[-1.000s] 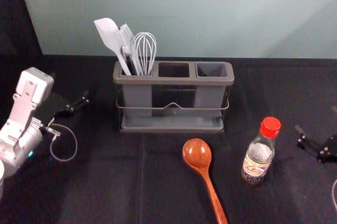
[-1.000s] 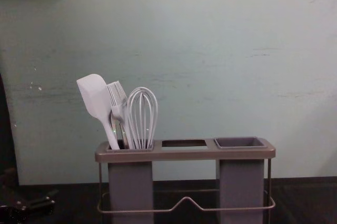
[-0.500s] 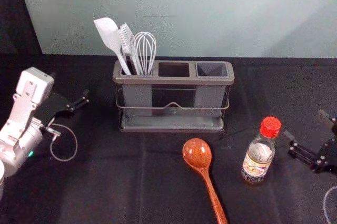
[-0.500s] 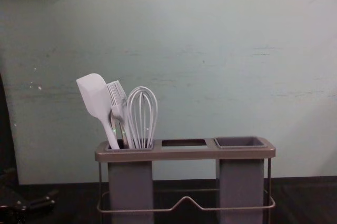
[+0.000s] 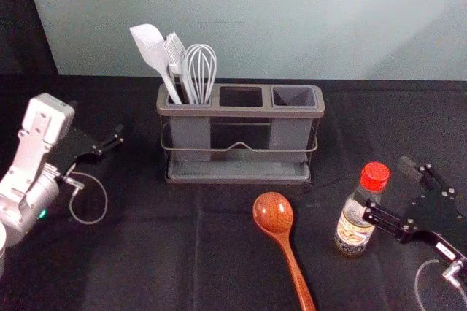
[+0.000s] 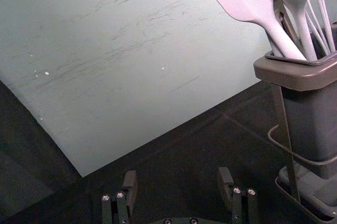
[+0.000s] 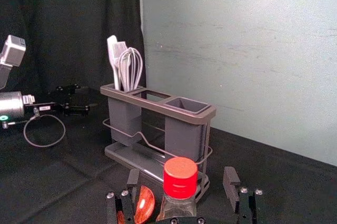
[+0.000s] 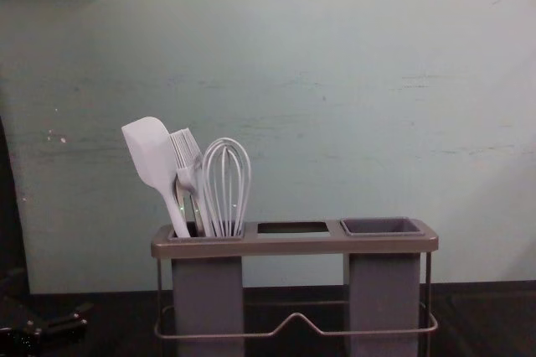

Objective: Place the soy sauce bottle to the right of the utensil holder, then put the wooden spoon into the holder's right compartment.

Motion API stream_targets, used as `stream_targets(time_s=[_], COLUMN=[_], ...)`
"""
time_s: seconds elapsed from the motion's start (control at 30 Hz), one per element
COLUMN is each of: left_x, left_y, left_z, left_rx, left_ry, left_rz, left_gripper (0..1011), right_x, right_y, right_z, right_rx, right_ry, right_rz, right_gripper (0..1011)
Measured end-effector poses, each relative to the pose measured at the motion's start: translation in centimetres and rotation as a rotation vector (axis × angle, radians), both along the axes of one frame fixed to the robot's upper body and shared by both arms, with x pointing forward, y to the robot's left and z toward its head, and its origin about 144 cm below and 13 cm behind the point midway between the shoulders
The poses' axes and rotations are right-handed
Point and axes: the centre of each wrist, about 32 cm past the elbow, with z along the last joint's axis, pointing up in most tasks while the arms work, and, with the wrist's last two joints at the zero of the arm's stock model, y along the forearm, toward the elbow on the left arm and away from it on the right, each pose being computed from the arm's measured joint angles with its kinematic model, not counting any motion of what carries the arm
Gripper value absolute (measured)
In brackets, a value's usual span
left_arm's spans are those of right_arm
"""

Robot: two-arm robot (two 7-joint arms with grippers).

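Soy sauce bottle (image 5: 355, 225) with its red cap stands upright, front right of the grey utensil holder (image 5: 241, 112). My right gripper (image 5: 388, 188) is open at its right, one finger overlapping the bottle's edge in the head view. In the right wrist view the bottle (image 7: 180, 179) rises between the spread fingers of the right gripper (image 7: 181, 175). The wooden spoon (image 5: 274, 214) lies left of the bottle, bowl toward the holder. The holder's right compartment (image 5: 294, 96) holds nothing. My left gripper (image 5: 117, 138) idles at the left, open in the left wrist view (image 6: 178, 176).
A white spatula (image 5: 151, 50), brush (image 5: 176, 54) and whisk (image 5: 201, 70) stand in the holder's left compartment. Behind it rises a pale wall (image 5: 255, 19). Dark cloth (image 5: 146, 252) covers the table, and a cable loops by the left arm.
From the right edge, my right gripper has moved left to the bottle, its fingers now nearer and on either side in the wrist view. The left arm, bottle, spoon and holder stayed put.
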Motion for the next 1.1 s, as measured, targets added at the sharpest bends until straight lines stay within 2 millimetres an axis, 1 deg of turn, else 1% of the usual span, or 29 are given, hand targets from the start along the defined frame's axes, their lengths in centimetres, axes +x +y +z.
stream_targets(time_s=[0.47, 1.1], left_x=[0.0, 0.0], left_y=[0.0, 0.0], left_z=[0.0, 0.0], left_rx=[0.000, 0.000], left_ry=[0.000, 0.000], left_rz=[0.000, 0.000], left_gripper=[1005, 1005], right_x=[1.3, 1.7], right_y=[1.3, 1.6], right_z=[-0.6, -0.9], right_rx=[0.019, 0.040], right_ry=[0.024, 0.024], right_rz=[0.014, -0.014], right_gripper=[1002, 1003])
